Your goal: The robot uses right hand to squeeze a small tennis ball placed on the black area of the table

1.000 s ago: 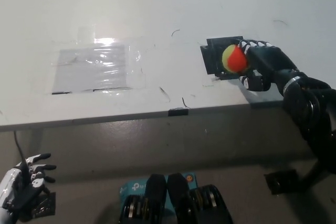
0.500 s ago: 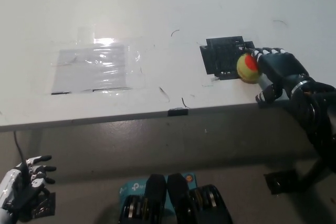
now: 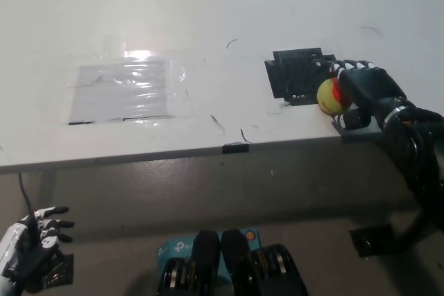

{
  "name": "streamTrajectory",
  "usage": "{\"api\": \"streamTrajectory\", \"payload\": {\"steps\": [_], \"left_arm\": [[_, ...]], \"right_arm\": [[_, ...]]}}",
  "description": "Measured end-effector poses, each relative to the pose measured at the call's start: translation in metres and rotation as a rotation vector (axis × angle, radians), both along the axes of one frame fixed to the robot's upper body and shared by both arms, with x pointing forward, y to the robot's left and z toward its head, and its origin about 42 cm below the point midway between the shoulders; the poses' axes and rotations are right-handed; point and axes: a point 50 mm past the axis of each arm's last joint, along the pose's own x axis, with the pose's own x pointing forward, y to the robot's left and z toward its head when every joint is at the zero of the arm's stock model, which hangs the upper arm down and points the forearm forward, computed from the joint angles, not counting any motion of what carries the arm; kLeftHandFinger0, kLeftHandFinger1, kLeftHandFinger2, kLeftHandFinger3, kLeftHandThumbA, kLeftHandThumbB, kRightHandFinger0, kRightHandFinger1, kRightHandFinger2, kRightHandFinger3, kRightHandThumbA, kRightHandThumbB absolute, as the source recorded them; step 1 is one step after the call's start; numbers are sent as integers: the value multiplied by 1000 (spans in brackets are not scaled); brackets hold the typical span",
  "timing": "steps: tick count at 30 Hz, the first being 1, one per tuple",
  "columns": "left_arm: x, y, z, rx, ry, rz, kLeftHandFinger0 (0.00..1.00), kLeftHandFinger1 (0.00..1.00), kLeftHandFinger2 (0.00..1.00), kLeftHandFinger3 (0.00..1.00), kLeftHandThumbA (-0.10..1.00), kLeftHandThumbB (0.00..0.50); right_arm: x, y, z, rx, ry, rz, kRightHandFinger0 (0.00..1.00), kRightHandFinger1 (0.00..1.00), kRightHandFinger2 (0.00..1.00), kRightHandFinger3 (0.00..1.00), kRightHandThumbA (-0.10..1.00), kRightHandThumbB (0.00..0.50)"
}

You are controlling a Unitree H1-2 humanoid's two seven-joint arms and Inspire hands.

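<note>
A small yellow and orange-red tennis ball [image 3: 330, 96] sits in my black right hand [image 3: 364, 92], whose fingers are closed around it. Ball and hand are at the right edge of the black area [image 3: 297, 74] on the white table [image 3: 208, 19], partly past it, near the table's front edge. The black right arm runs down to the lower right. My white left hand [image 3: 31, 244] rests below the table at the lower left, fingers spread, holding nothing.
A sheet of clear plastic [image 3: 128, 88] is taped flat to the table at the left, with glare on it. A small black clip [image 3: 235, 148] sits on the table's front edge. A blue box [image 3: 173, 249] lies on the floor below.
My right hand has carried the ball from over the black area to the right and toward the table's front edge. The ball has turned, now showing mostly yellow. The left hand is still.
</note>
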Motion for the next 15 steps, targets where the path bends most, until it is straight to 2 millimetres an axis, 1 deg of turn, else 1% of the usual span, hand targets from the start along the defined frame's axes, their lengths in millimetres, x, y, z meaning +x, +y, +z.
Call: {"api": "streamTrajectory", "payload": {"steps": [3, 4, 6, 7, 8, 9, 12, 13, 14, 15], "left_arm": [[-2, 0, -1, 1, 5, 2, 400, 486, 579, 684, 210, 0], [-3, 1, -1, 2, 6, 2, 381, 469, 570, 686, 188, 0], [-3, 0, -1, 2, 5, 2, 378, 468, 571, 703, 180, 0], [-3, 1, -1, 3, 4, 2, 376, 463, 558, 675, 138, 0], [-4, 1, 0, 3, 3, 3, 377, 464, 559, 675, 133, 0], [-4, 1, 0, 3, 3, 5, 384, 473, 576, 687, 145, 0], [-4, 2, 0, 3, 1, 8, 379, 466, 575, 689, 171, 0], [-4, 2, 0, 3, 1, 8, 375, 462, 566, 686, 165, 0], [-4, 3, 0, 4, 1, 9, 371, 462, 569, 688, 161, 0], [-4, 3, 0, 4, 2, 10, 371, 462, 569, 688, 161, 0]], "right_arm": [[-14, 1, 7, 52, -29, 25, 1000, 1000, 1000, 1000, 715, 500], [-19, -1, 11, 75, -40, 28, 1000, 1000, 1000, 1000, 770, 500], [-27, -6, 18, 109, -68, 30, 1000, 1000, 1000, 1000, 776, 500], [-32, -10, 25, 130, -86, 30, 1000, 1000, 1000, 1000, 790, 500], [-36, -15, 31, 147, -105, 29, 1000, 1000, 1000, 1000, 779, 500], [-42, -20, 40, 163, -130, 27, 1000, 1000, 1000, 1000, 742, 500], [-58, -41, 63, 206, -204, 6, 1000, 1000, 1000, 1000, 713, 500], [-62, -47, 68, 219, -217, -2, 1000, 1000, 1000, 1000, 712, 500], [-69, -56, 72, 237, -235, -15, 1000, 1000, 1000, 1000, 683, 500], [-72, -60, 74, 246, -241, -22, 1000, 1000, 1000, 1000, 683, 500]]}}
